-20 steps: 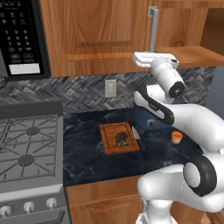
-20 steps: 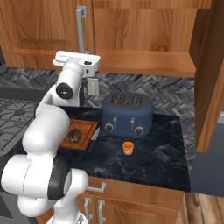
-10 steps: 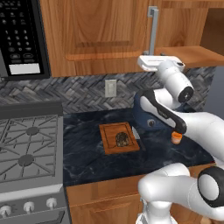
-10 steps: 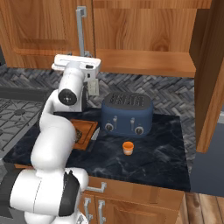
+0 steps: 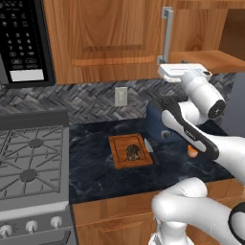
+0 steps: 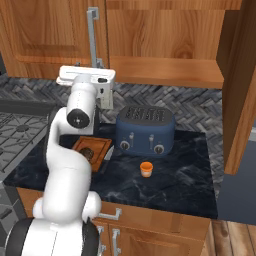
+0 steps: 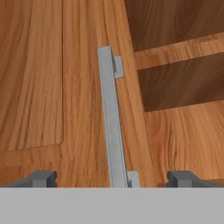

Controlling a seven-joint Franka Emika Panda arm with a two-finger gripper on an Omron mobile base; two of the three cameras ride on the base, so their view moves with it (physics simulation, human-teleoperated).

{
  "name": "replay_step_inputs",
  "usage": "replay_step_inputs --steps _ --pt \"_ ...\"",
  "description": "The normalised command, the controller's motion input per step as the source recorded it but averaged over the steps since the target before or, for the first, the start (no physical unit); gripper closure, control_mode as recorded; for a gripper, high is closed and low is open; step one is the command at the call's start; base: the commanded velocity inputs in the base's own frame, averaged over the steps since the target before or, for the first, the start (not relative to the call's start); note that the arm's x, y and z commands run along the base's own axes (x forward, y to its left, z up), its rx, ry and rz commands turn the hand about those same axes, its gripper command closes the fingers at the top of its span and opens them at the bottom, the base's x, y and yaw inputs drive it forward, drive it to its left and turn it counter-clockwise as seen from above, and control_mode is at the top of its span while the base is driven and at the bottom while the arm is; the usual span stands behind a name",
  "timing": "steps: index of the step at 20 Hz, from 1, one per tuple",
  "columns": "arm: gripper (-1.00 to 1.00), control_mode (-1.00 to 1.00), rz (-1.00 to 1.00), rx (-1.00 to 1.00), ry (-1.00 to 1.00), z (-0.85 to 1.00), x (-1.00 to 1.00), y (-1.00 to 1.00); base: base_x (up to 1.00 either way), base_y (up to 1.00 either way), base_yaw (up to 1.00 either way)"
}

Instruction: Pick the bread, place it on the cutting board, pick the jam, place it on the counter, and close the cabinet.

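Observation:
The dark brown bread point(image 5: 133, 152) point(image 6: 88, 152) lies on the reddish cutting board point(image 5: 119, 160) point(image 6: 100, 145) on the dark counter point(image 5: 95, 167) point(image 6: 185, 170). The small orange jam point(image 5: 192, 151) point(image 6: 145, 169) stands on the counter in front of the toaster. My gripper point(image 7: 113, 179) point(image 5: 162, 61) point(image 6: 90, 67) is open and raised in front of the cabinet point(image 5: 110, 38) point(image 6: 165, 35), facing the silver handle point(image 7: 111, 127) point(image 6: 91, 35) of its shut left door. How near the fingers are to the handle I cannot tell. The right door point(image 6: 245, 85) stands open, baring the inner shelf point(image 6: 165, 70) point(image 7: 179, 50).
A blue toaster point(image 5: 160, 122) point(image 6: 145, 131) stands at the back of the counter, right of the board. The gas stove point(image 5: 28, 162) lies to the left with the black microwave point(image 5: 21, 38) above it. The open door juts out over the counter's right end.
The hand has drifted slightly right and a little lower in front of the cabinet handle as the arm's links swung. Bread, board and jam have not moved.

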Motion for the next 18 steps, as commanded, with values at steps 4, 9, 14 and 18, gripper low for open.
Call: replay_step_inputs --steps 4,9,14,18 --pt "-1.00 -1.00 0.00 0.00 0.00 0.17 -0.33 0.00 0.00 0.00 0.00" --pt "-1.00 -1.00 0.00 0.00 0.00 0.17 -0.29 0.00 0.00 0.00 0.00" --pt "-1.00 -1.00 0.00 0.00 0.01 0.17 -0.32 0.00 0.00 0.00 0.00" --pt "-1.00 -1.00 0.00 0.00 0.02 0.15 -0.30 0.00 0.00 0.00 0.00"
